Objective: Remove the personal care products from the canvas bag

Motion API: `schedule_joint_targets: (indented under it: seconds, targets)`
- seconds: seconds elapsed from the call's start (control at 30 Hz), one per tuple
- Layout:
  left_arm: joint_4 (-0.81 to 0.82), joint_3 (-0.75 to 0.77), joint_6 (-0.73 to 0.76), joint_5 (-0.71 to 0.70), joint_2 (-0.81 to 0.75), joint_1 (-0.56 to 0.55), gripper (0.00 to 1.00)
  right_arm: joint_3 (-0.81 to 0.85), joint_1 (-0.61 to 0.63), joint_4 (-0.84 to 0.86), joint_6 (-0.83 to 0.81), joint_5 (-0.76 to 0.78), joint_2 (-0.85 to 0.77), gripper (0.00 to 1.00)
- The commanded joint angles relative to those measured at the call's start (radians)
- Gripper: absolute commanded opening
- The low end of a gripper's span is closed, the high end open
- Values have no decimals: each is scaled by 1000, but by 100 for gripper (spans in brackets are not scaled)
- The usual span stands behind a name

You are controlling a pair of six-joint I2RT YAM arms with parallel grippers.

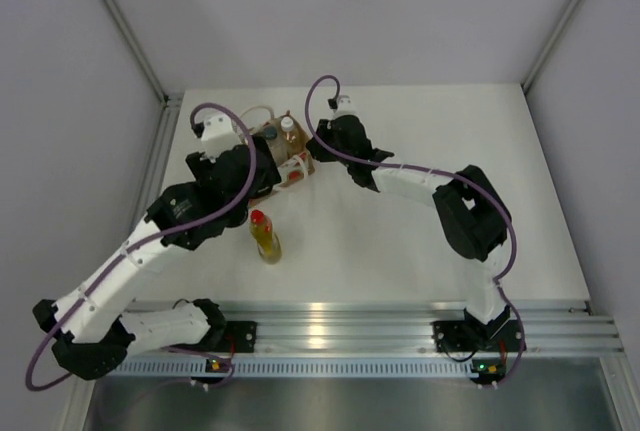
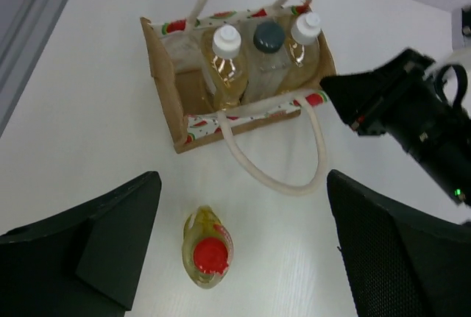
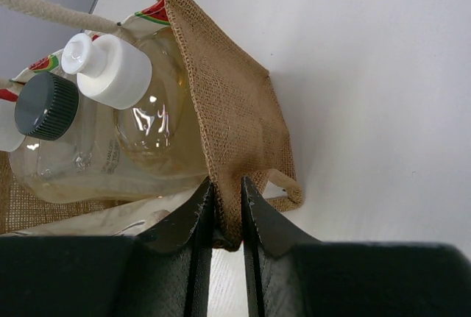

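- Surface: white matte table [image 1: 430, 241], with a faint grain in the left wrist view and soft shadows under both arms.
- Room: plain pale grey walls [image 1: 350, 11] on three sides. Slim metal frame posts [image 1: 120, 21] rise from the far table corners.
- A ribbed aluminium rail [image 1: 350, 323] runs along the near edge and carries both arm bases. Purple cables [image 1: 215, 111] loop over the arms.
- The canvas bag [image 2: 163, 89] stands upright, mouth up, in the far-left part of the table. One white handle loop [image 2: 294, 177] has flopped onto the table on the near side.
- Inside the bag is a row with caps up: white-capped bottle [image 2: 224, 74], dark-capped bottle [image 2: 268, 37] in the middle, second white-capped bottle [image 2: 303, 45]. The white-capped two hold amber liquid, the dark-capped one clear liquid.
- The red-capped bottle [image 2: 208, 258] is out of the bag — it stands upright on the bare table on the bag's near side, apart from both the bag and the handle loop.
- Left gripper [image 2: 243, 184]: released. Its fingers are spread wide either side of the red-capped bottle and touch neither side of it.
- Right gripper [image 3: 227, 218]: clenched on the rim of the bag's brown end wall — the burlap is pinched between the two fingers, at the end beside the second white-capped bottle.
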Motion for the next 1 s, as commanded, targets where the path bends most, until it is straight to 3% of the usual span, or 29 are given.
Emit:
schedule_joint_targets:
  seconds: [0.0,0.07,0.13,0.27,0.97]
  targets:
    - [34,114,59,5,121,150,98,-9,2,-117,-24,3,-16,2]
    - [86,144,107,95,203,262,97,-26,2,-105,-15,-2,-26,3]
    - [117,190,128,144,286,301,81,-47,2,-84,-12,-3,-44,3]
    - [117,269,145,226,392,407,63,-62,2,-76,-13,-6,-62,3]
    - [185,315,158,355,646,524,64,-64,2,-76,-35,-17,-58,3]
